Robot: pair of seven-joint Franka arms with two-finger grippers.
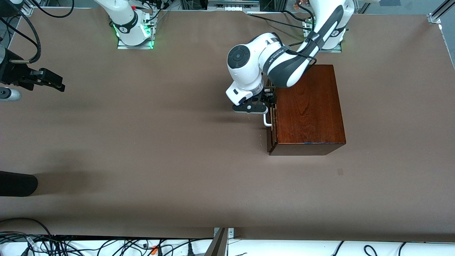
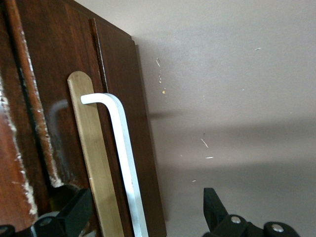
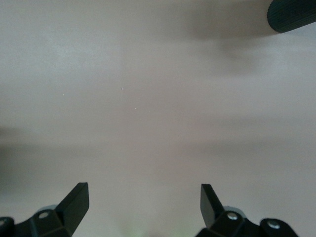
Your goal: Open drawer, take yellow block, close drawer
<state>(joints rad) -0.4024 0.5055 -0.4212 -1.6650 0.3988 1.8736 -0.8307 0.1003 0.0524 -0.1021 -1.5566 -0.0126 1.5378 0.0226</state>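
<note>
The dark reddish-brown wooden box [image 1: 309, 106] stands toward the left arm's end of the table. Its drawer [image 1: 271, 140] faces the right arm's end and looks shut or nearly shut. The white bar handle [image 1: 266, 121] sticks out from it. My left gripper [image 1: 268, 102] is open at the drawer front, one finger on each side of the handle [image 2: 121, 143], not closed on it. In the left wrist view [image 2: 145, 202] the handle runs between the fingertips [image 2: 79, 205]. My right gripper [image 1: 57, 84] is open and empty over bare table [image 3: 143, 195]. The yellow block is hidden.
A black rounded object [image 1: 17, 185] pokes in at the table's edge at the right arm's end, and shows in the right wrist view [image 3: 292, 15]. The small silver cylinder [image 1: 9, 94] beside the right gripper is part of the arm. Cables [image 1: 106, 245] run along the edge nearest the front camera.
</note>
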